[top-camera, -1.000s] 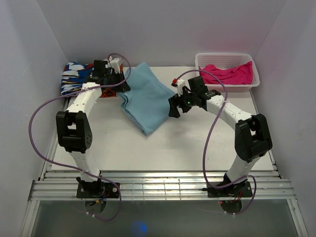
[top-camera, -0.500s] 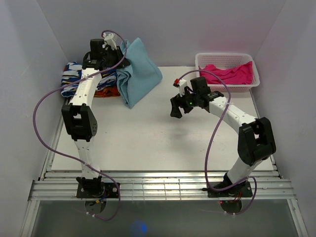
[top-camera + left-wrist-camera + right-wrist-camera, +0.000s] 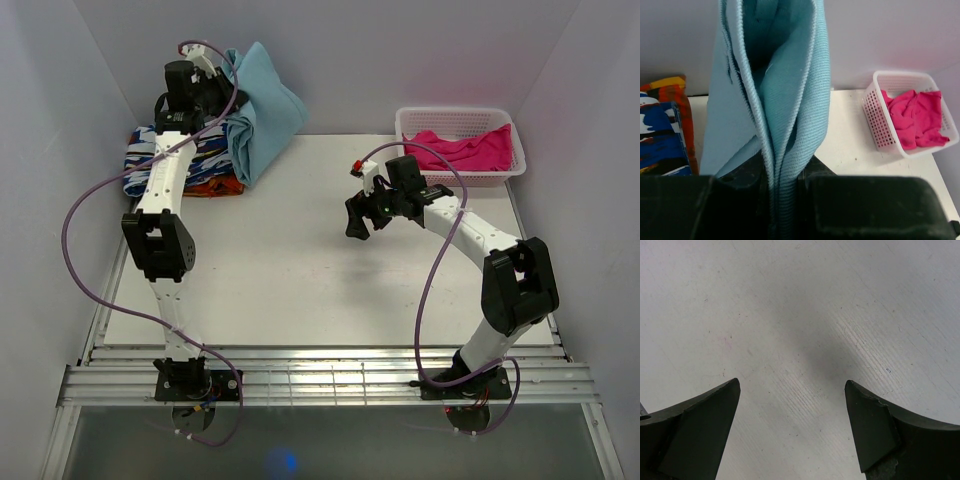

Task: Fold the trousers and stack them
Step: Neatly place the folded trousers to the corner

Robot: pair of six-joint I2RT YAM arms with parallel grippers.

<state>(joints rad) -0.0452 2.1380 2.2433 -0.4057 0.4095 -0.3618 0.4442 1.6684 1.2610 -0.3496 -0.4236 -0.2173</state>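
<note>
two grippers: left gripper (image 3: 785,200) clamped the trousers (image 3: 790,100), hanging lengthwise beside the patterned stack (image 3: 165,165); right gripper (image 3: 792,425) gaped wide, well apart.

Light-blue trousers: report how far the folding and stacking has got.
Done: the light-blue cloth trousers have been picked up and hang lengthwise. In hand: the left gripper is shut on them, holding them up beside the blue-white-orange patterned folded cloth. Left: set them on that stack and release. The right gripper is open, empty.
</note>
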